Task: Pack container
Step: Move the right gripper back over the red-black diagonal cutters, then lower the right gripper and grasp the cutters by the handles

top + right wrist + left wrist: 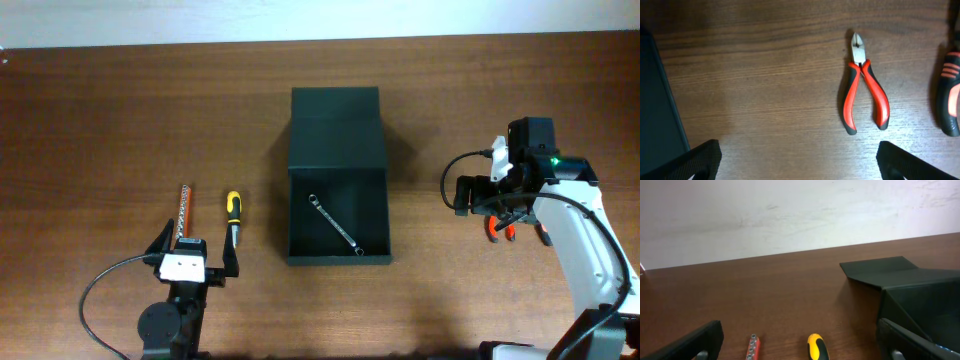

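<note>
**Container packing: one item in, four still out**

Container [365, 195]: centre of the overhead frame, flap lid lying open toward the top edge.
Contents: one wrench [334, 224].
Outstanding on the bench [100, 120]: yellow-handled screwdriver [232, 212] and orange bit strip [184, 212], lower left; red-handled pliers [860, 67] and a second red-and-black tool [950, 95], right side.
Left jaws and right jaws: released wide, grasping nothing.
Estimate: early stage; lid not yet closed.
</note>
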Controlling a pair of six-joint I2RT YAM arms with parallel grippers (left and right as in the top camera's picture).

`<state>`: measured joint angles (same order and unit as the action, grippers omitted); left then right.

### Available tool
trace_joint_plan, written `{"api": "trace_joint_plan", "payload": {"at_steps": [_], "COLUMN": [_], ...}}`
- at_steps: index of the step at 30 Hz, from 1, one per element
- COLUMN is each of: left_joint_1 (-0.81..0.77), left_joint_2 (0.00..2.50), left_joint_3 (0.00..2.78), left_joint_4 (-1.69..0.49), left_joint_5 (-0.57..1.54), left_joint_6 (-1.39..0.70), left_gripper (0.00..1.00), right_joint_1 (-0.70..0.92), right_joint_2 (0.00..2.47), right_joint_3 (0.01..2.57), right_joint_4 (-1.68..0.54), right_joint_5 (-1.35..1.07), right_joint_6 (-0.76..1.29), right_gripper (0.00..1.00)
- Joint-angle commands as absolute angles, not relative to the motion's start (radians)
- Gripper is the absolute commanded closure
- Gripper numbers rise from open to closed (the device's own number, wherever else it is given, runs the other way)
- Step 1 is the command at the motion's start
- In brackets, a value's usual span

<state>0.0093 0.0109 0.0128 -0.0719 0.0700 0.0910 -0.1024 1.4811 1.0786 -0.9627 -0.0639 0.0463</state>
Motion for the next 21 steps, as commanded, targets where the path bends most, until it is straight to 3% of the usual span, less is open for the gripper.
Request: {"api": "trace_joint_plan", "payload": {"at_steps": [1, 21], "left_joint_1": [0.016, 0.016], "left_joint_2": [0.006, 0.006], "left_joint_3": [0.009, 0.009], "left_joint_4": [-0.076, -0.076], "left_joint_5": [0.063, 0.063], "left_joint_6": [0.11, 0.111], "left_gripper": [0.01, 0.01], "right_joint_1": [-0.106, -0.108], "right_joint_2": [1.484, 1.774], "right_joint_3": [1.073, 1.073], "right_joint_4": [-0.947, -0.98], "right_joint_5": [-0.068, -0.045], "right_joint_6": [-0.07, -0.124], "right_gripper": [0.01, 0.01]}}
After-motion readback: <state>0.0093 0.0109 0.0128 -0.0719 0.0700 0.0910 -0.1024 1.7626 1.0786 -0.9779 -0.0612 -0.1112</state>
